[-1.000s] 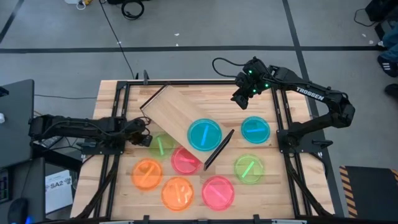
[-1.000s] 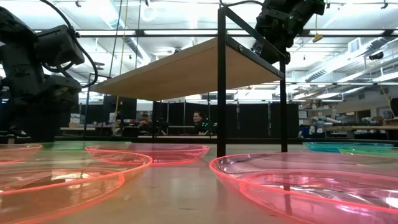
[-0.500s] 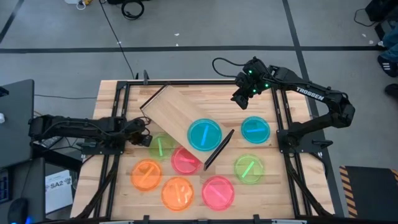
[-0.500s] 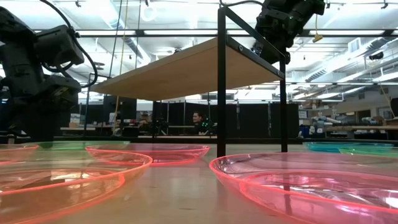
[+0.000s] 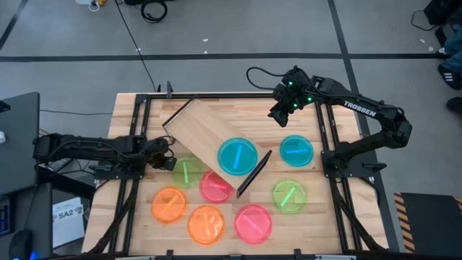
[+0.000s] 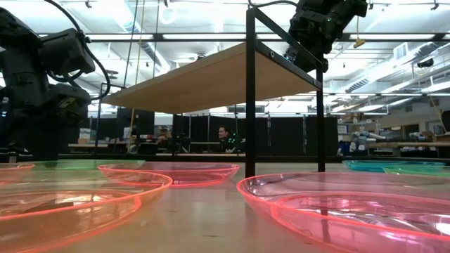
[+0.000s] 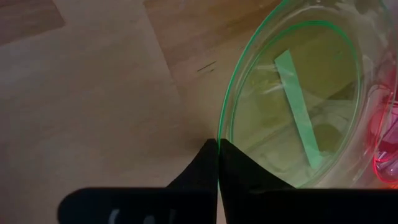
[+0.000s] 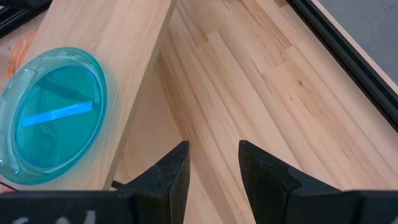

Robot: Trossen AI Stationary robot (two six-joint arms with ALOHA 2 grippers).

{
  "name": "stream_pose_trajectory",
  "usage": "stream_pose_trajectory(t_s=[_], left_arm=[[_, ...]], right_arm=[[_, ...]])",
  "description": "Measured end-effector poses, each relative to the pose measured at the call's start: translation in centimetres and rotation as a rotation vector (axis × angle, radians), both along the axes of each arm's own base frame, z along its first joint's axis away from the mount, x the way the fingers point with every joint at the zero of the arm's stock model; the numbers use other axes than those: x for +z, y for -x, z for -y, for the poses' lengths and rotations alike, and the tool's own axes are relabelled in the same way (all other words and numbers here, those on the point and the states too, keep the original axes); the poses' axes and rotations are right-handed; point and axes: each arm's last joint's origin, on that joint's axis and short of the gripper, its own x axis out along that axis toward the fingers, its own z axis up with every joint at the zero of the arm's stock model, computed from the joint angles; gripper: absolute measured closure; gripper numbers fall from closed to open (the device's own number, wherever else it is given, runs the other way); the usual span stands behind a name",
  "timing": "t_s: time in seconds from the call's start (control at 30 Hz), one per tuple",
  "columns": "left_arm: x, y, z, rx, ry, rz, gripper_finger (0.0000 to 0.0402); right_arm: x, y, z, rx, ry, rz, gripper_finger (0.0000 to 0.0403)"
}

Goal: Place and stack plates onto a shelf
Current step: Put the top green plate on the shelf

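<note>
Light-wood shelf [image 5: 209,139] lies at an angle across the middle of the worktop [image 5: 346,217], with 1 cyan plate [image 5: 237,157] resting on its nearer end. Around it lie 7 more plates: a second cyan plate [image 5: 296,150] on the right, a green plate [image 5: 288,196] in front of that, 2 pink plates [image 5: 252,222] [image 5: 214,186], 2 orange plates [image 5: 170,204] [image 5: 206,224], and a second green plate [image 5: 188,170] partly under the shelf's left edge.

At that second green plate's rim sits the left hand [image 5: 165,162], low on the worktop; in the left wrist view its 2 fingers [image 7: 199,168] are pressed together on the rim, pinching it.

Right hand [image 5: 280,115] hangs above the bare far part of the worktop, beside the shelf, its fingers [image 8: 171,171] spread apart and holding nothing.
</note>
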Motion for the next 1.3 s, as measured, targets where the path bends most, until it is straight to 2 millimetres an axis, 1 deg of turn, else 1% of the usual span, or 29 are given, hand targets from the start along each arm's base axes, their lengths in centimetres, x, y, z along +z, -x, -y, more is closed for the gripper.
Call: stream_pose_trajectory(t_s=[0.47, 0.57, 0.67, 0.87, 1.13, 1.3], left_arm=[[0.1, 0.0, 0.0, -0.001, 0.0, 0.004, 0.04], [0.5, -0.1, 0.0, -0.005, -0.002, -0.005, 0.04], [1.5, -0.5, -0.1, -0.025, -0.015, 0.015, 0.04], [3.6, -0.8, -0.1, -0.029, -0.013, -0.009, 0.04], [6.6, -0.4, 0.0, -0.088, 0.006, -0.078, 0.04], [9.1, -0.2, 0.3, -0.165, 0.055, -0.078, 0.04]], right_arm=[[0.0, 0.0, 0.0, 0.0, 0.0, 0.0, 0.0259], [0.0, 0.0, 0.0, 0.0, 0.0, 0.0, 0.0259], [0.0, 0.0, 0.0, 0.0, 0.0, 0.0, 0.0259], [0.0, 0.0, 0.0, 0.0, 0.0, 0.0, 0.0259], [0.0, 0.0, 0.0, -0.007, -0.007, 0.001, 0.0259], [0.0, 0.0, 0.0, -0.008, -0.007, 0.001, 0.0259]])
